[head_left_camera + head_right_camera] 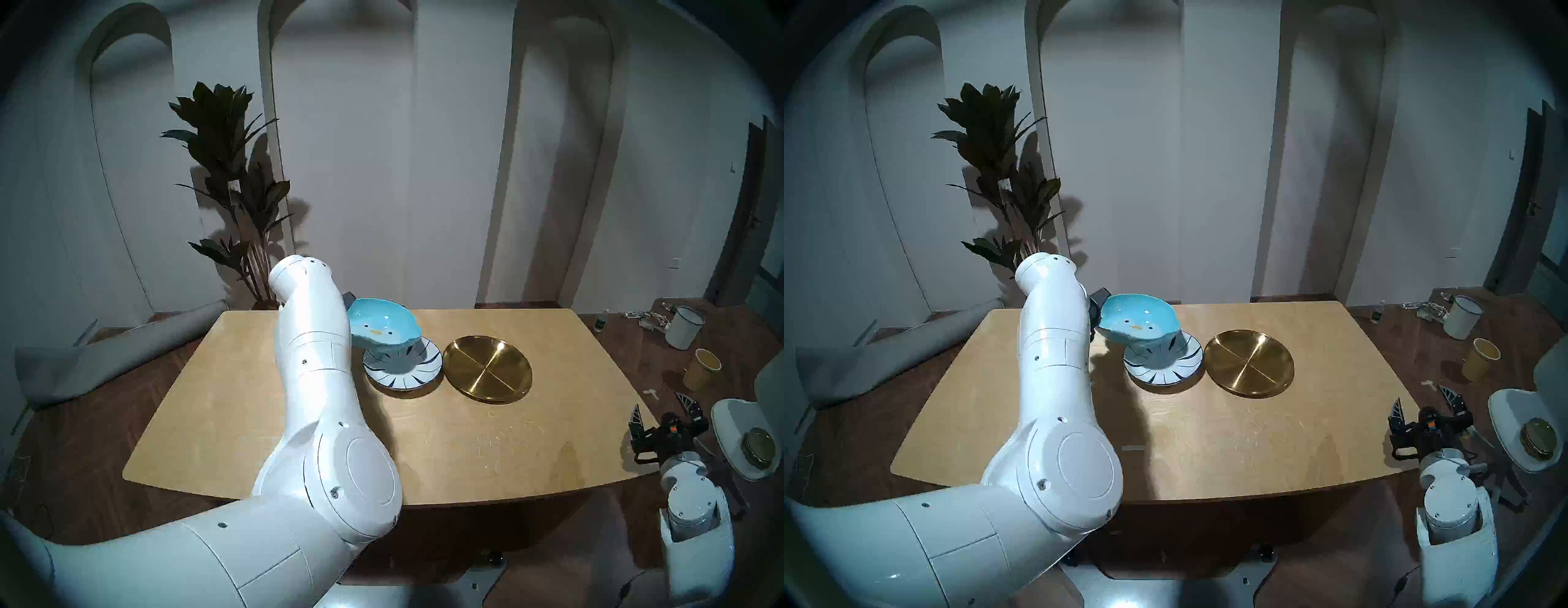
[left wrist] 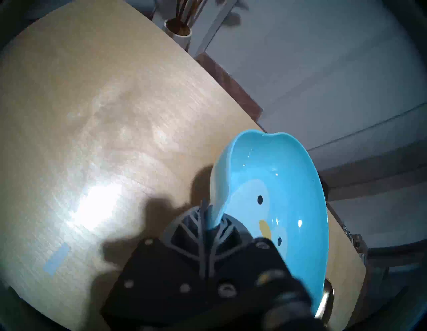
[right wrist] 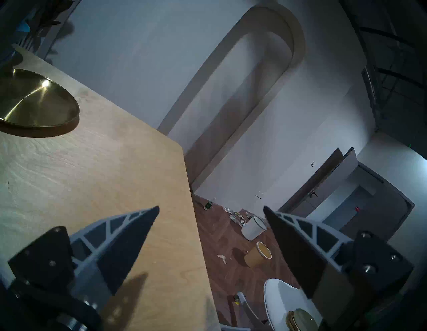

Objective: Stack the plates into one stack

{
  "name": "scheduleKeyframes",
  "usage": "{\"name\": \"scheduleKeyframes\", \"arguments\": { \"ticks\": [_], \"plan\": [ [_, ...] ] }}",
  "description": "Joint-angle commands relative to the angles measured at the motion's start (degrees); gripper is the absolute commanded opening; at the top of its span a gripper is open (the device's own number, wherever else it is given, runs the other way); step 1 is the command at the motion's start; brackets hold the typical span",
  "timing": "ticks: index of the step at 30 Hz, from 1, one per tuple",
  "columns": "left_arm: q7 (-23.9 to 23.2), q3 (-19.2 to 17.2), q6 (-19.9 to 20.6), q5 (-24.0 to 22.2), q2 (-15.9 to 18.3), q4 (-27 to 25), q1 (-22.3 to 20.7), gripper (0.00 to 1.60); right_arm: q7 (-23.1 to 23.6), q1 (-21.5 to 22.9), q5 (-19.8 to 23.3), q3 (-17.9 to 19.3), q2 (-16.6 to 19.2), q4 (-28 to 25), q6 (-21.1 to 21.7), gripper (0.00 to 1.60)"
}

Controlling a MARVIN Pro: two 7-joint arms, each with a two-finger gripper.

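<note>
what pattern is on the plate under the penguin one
White with dark-blue radial stripes on the striped plate; clearest in the head views.

Left arm (image 1: 1055, 361) is reaching over the wooden table (image 1: 1208, 446), its gripper mostly hidden behind the forearm; only a dark bit is showing at the turquoise penguin plate (image 1: 1140, 322)'s left rim. That plate is hanging tilted, off the table, overlapping the far-left part of the striped white plate (image 1: 1166, 365) below it; can't tell if they're touching. Striped plate is lying flat, with the gold plate (image 1: 1250, 364) just beside it on the right, rims nearly meeting. Right gripper (image 1: 1424, 403) is sitting off the table's right edge, its 2 fingers spread wide, nothing between them. Yellow paper cup (image 1: 1479, 358) and white mug (image 1: 1463, 316) are standing on the floor at right. Potted plant (image 1: 1000, 170) is standing behind the table's far-left corner.
</note>
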Motion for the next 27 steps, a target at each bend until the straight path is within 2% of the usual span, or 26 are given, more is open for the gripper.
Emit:
{"name": "scheduleKeyframes", "arguments": {
  "ticks": [1,27],
  "plan": [
    [-0.43,2.67,-0.11,-1.71,0.02,-0.09,-1.12,0.00,0.01,0.39,0.03,0.59,0.57,-0.43,-0.09,1.60],
    [-0.85,9.17,-0.11,-8.17,0.02,1.41,1.12,0.00,0.15,0.71,-1.49,0.40,0.50,1.92,-0.12,1.60]
  ]
}}
